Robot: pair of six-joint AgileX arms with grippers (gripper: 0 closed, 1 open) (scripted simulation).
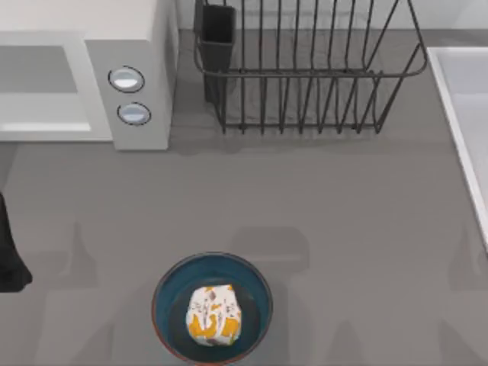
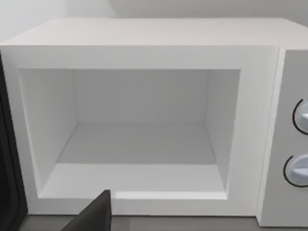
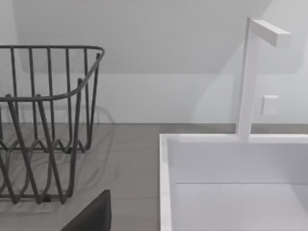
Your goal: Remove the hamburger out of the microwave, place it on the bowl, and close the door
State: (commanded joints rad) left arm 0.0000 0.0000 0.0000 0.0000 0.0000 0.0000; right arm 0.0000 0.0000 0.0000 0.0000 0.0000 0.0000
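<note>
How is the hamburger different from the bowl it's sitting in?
The hamburger is a small lump; the bowl is much wider and goes all the way around it. The hamburger is white with orange-yellow patches; the bowl is dark blue inside with a reddish-brown rim. The hamburger looks bumpy and uneven; the bowl is a smooth, even circle. Both are roundish, and both sit at the near edge of the table, in front of the microwave.

Seeing microwave (image 1: 145,76) shell smooth matt white, plastic-looking; its buttons (image 1: 126,78) glossy, dark-rimmed. Dish rack (image 1: 305,72) thin dark wire, metal-looking. Bowl (image 1: 166,286) glazed-looking blue inside. Hamburger (image 1: 213,314) wrapper crinkled, papery. Table (image 1: 343,213) flat matt grey.
</note>
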